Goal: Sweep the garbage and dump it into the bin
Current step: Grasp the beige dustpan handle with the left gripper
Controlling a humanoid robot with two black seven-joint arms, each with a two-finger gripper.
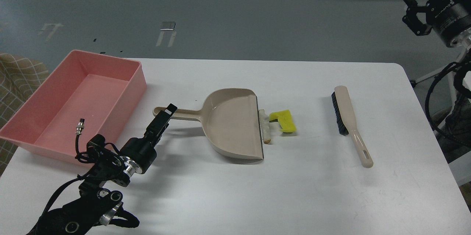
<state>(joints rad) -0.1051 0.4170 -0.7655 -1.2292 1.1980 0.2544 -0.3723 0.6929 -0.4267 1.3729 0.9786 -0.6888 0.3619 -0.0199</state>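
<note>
The garbage lies just right of the beige dustpan's (pixel 232 122) lip: a whitish bread-like wedge (pixel 264 126) against the lip, and a yellow L-shaped sponge piece (pixel 284 120) beside it. The pink bin (pixel 138 84) stands at the table's left. My left gripper (pixel 166 113) hovers at the end of the dustpan's handle (pixel 184 114); it is dark and seen edge-on, so its fingers cannot be told apart. My right gripper (pixel 413 12) is raised off the table at the upper right, open and empty.
A beige brush with black bristles (pixel 347 115) lies on the right of the white table (pixel 257 190), handle toward me. A cable with a connector (pixel 79 126) sticks up from my left arm. A checked cloth (pixel 14 80) shows left of the bin.
</note>
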